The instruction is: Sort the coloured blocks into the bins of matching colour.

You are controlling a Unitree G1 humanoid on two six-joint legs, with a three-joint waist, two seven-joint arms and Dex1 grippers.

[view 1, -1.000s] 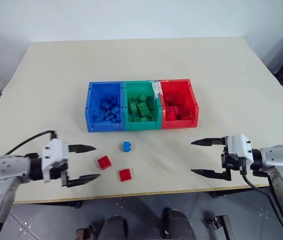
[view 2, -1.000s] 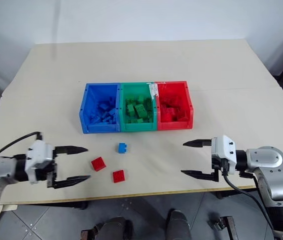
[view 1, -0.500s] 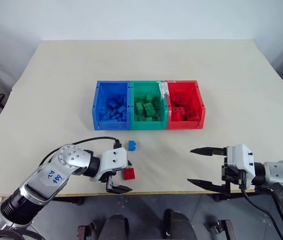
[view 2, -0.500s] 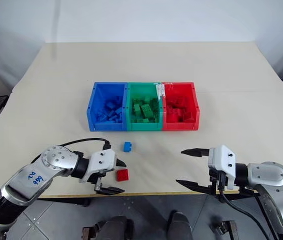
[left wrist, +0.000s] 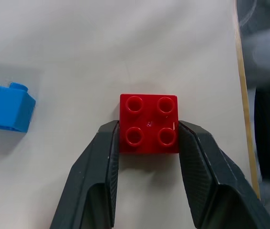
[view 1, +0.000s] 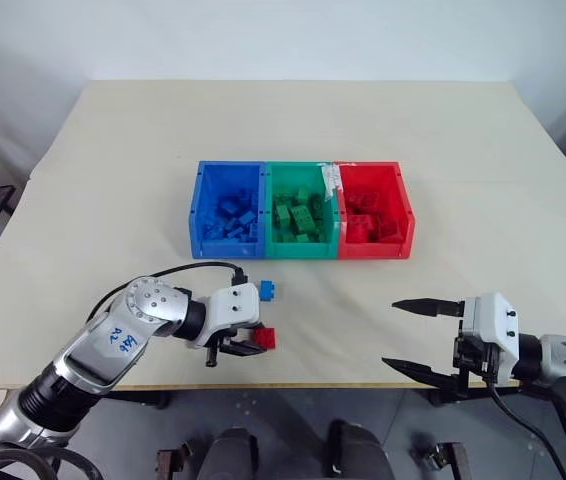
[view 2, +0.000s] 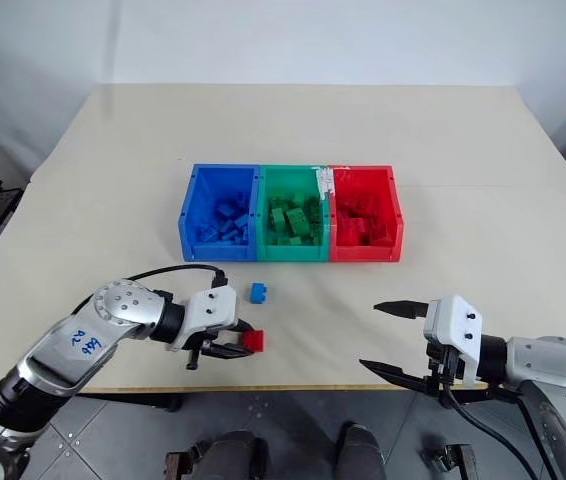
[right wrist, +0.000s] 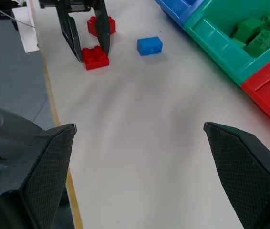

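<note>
Lying near the front edge of the table, a red block is clamped between the fingers of the left gripper, with a blue block just beyond it. A second red block sits behind the left gripper. The bins stand mid-table, and the right gripper hangs with fingers spread wide near the front right corner.
</note>
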